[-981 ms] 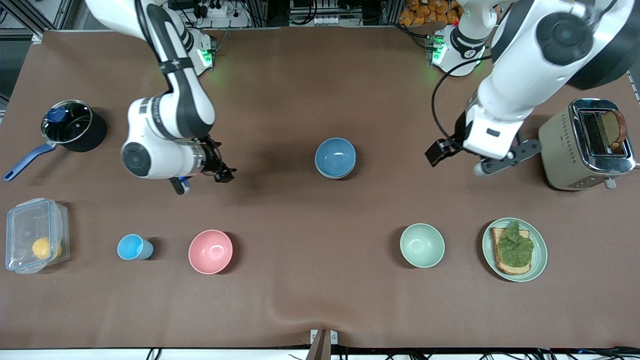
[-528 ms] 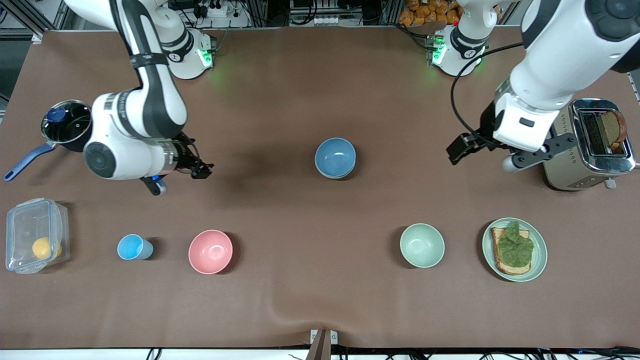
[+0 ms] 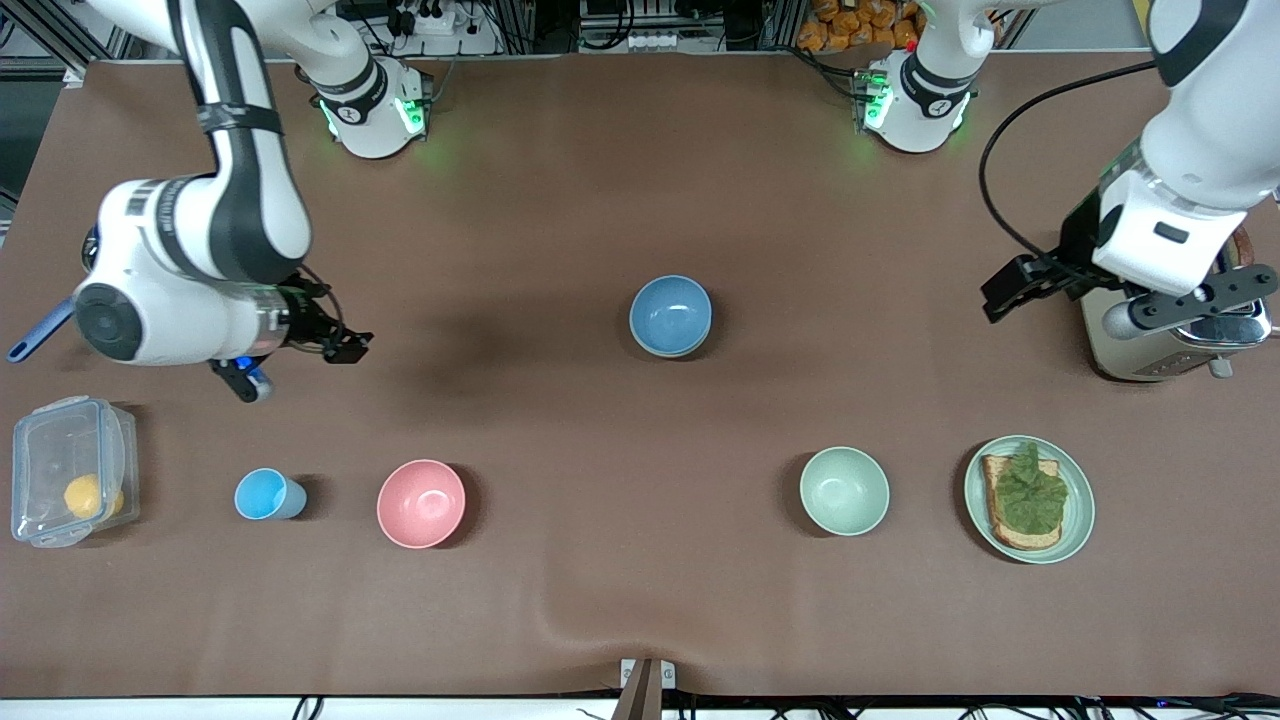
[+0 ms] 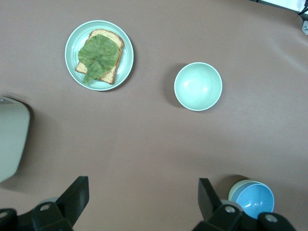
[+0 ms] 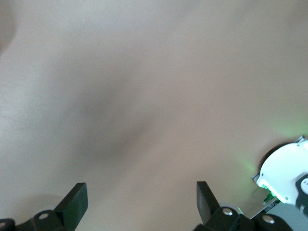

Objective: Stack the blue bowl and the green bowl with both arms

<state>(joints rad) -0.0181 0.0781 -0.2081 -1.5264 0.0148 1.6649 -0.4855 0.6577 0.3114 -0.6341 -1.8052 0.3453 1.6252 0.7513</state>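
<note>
The blue bowl point(image 3: 670, 313) stands at the table's middle. In the left wrist view it point(image 4: 256, 199) sits nested in the sage green bowl point(image 4: 234, 190), of which only a sliver of rim shows. My left gripper point(image 3: 1003, 290) is open and empty over bare table beside the toaster; its own view shows it point(image 4: 142, 187) with jaws wide apart. My right gripper point(image 3: 345, 346) is open and empty over bare table toward the right arm's end; its own view point(image 5: 139, 190) shows the brown table and a white robot part with a green light.
A lighter mint bowl point(image 3: 844, 490) and a green plate with toast point(image 3: 1074, 520) lie nearer the front camera at the left arm's end. A pink bowl point(image 3: 421, 503), a light-blue cup point(image 3: 262, 494) and a clear box point(image 3: 70, 470) lie toward the right arm's end. A toaster point(image 3: 1160, 358) stands under the left hand.
Both grippers have drawn away from the blue bowl, each toward its own end of the table. The bowls have not moved.
</note>
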